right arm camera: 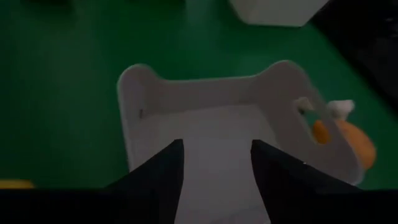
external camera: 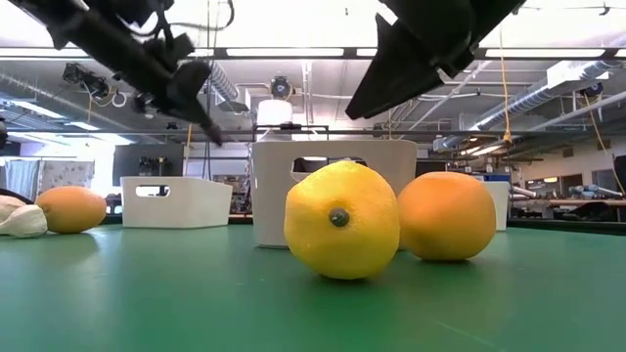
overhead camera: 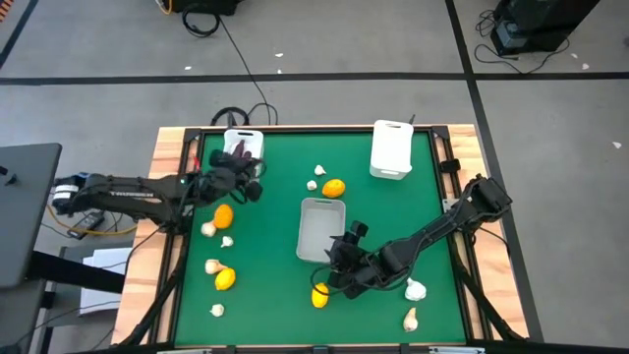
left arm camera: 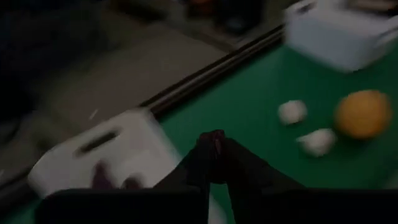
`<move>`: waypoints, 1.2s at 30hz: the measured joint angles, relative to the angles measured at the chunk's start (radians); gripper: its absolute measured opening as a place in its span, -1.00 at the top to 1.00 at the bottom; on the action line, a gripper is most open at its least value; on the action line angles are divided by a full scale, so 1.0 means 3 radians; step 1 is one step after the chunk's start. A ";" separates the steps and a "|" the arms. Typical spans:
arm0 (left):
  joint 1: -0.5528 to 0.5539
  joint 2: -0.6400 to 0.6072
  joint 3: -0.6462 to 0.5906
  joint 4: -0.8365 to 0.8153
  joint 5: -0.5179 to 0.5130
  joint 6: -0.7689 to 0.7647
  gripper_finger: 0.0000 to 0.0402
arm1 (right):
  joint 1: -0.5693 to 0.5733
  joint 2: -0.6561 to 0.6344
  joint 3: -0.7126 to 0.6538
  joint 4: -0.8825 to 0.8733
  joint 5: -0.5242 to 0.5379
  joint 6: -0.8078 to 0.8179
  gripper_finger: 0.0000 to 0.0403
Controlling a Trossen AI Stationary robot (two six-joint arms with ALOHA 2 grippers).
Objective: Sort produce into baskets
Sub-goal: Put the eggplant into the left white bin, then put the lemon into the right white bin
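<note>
Green table in the middle of the high view, three white baskets on it. Left basket at the upper left of the mat, purple vegetables inside. Right basket at the upper right. Middle basket at centre, nothing seen inside in the right wrist view.

Left gripper just below the left basket, fingers pressed together, nothing between them. Right gripper at the lower right edge of the middle basket, fingers spread apart over its open top, holding nothing.

Oranges scattered: one above the middle basket, one under the left arm. Lemons lower down: one at lower left, one just below the right gripper. In the low view, lemon front and centre with an orange beside it on the right.

Garlic bulbs loose: two near the upper orange, several down the left side, two at lower right.
</note>
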 joint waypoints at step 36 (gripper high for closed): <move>-0.0359 0.0246 -0.0466 0.1378 0.1751 0.0566 -0.17 | 0.0348 -0.0436 -0.0071 -0.1258 -0.1720 0.0052 -0.11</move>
